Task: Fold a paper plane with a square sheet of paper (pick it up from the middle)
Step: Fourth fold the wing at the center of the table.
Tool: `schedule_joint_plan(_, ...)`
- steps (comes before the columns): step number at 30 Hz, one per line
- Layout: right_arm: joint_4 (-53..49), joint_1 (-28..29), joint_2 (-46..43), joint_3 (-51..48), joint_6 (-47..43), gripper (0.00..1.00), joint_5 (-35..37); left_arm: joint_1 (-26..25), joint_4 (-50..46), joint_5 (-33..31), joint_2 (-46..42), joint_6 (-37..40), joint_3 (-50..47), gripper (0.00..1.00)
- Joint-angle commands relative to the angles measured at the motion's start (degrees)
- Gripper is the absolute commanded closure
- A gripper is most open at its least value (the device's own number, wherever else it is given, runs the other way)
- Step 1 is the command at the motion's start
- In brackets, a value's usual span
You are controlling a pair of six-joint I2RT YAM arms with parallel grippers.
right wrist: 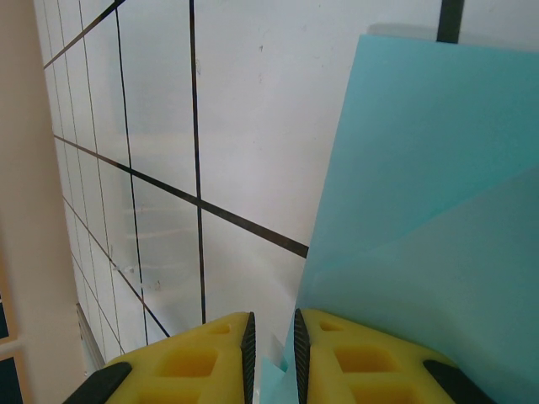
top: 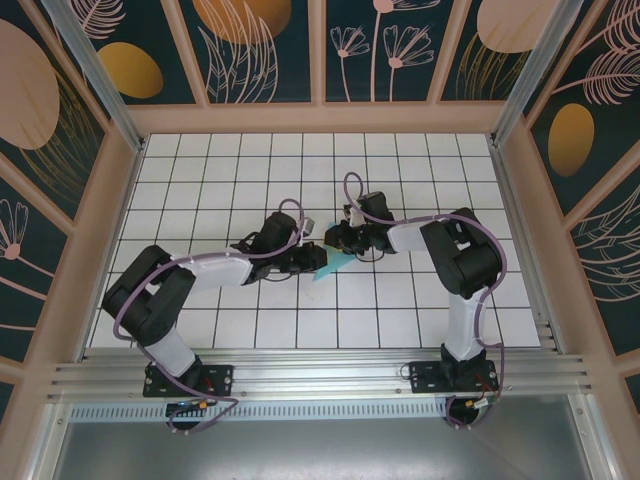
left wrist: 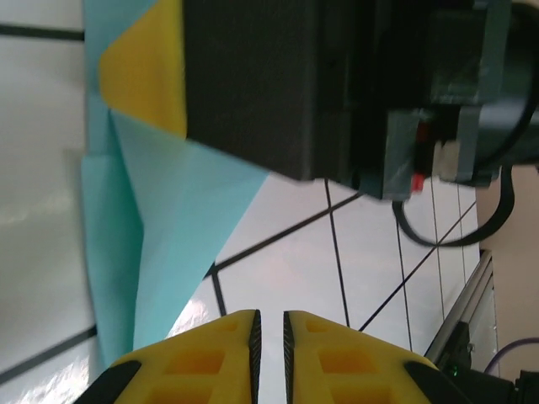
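The teal-blue paper (top: 332,264), folded into a pointed shape, lies on the white grid table (top: 420,180) between both grippers. My left gripper (top: 314,258) sits at its left side. Its yellow fingers (left wrist: 210,353) leave only a narrow slit, with bare table behind; the gripper (left wrist: 269,324) holds nothing, and the paper (left wrist: 168,219) spreads to its left. My right gripper (top: 341,240) is at the paper's upper end, its yellow finger (left wrist: 147,71) lying on the sheet. The right gripper (right wrist: 269,324) is nearly closed at the edge of the paper (right wrist: 438,210), a scrap of teal showing low in its slit.
Wooden walls with patterned panels (top: 260,50) enclose the table on three sides. An aluminium rail (top: 320,375) runs along the near edge by the arm bases. A black cable (left wrist: 438,227) loops off the right arm's wrist.
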Motion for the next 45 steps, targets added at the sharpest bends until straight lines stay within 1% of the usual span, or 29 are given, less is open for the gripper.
schedule_joint_plan(1,-5.98,0.12,3.96,-2.88,-1.02,0.76,6.53,0.01,2.72,-0.60,4.03,-0.53,2.48,0.80)
schedule_joint_plan(3,-5.81,0.12,3.99,-2.89,-0.86,0.76,6.55,0.01,3.41,-0.12,6.05,-0.45,3.24,0.80)
schedule_joint_plan(8,-5.66,0.12,3.79,-3.19,-0.70,0.76,6.38,0.00,2.54,-3.07,8.64,1.22,3.78,0.80)
schedule_joint_plan(11,-5.66,0.14,3.52,-3.31,-0.68,0.76,6.28,0.05,-1.47,-6.01,10.01,3.08,4.42,0.81)
schedule_joint_plan(20,-5.80,0.12,1.38,-0.42,-0.23,0.76,4.28,0.00,-6.40,-11.03,10.71,4.07,-0.96,0.86)
schedule_joint_plan(23,-6.97,-0.18,-1.26,1.70,-0.83,0.75,4.55,0.00,-7.14,-11.36,11.02,4.01,-1.81,0.88)
schedule_joint_plan(27,-7.98,-2.00,-6.17,3.35,-1.11,0.75,5.07,0.00,-7.49,-12.22,10.76,3.82,-2.68,0.92)
schedule_joint_plan(29,-8.17,-2.37,-8.57,2.98,-1.31,0.78,6.00,0.01,-7.49,-12.01,10.93,3.87,-2.55,0.93)
schedule_joint_plan(31,-8.31,-2.31,-10.01,2.37,-2.02,0.83,5.44,0.02,-7.62,-12.07,10.94,3.83,-2.52,0.94)
schedule_joint_plan(33,-7.96,-2.01,-10.34,1.34,-2.34,0.91,3.85,0.01,-7.84,-12.33,10.94,3.95,-2.34,0.95)
schedule_joint_plan(35,-7.17,-1.27,-10.23,0.11,-1.95,0.96,3.65,0.02,-7.85,-12.21,11.07,3.88,-2.17,0.95)
schedule_joint_plan(41,-3.76,1.51,-9.07,-3.37,-0.11,0.98,2.30,0.02,-8.28,-12.07,11.12,4.01,-1.48,0.96)
schedule_joint_plan(45,-1.90,2.84,-7.44,-3.96,-0.11,0.98,0.90,0.02,-9.00,-12.24,11.43,4.09,-1.07,0.98)
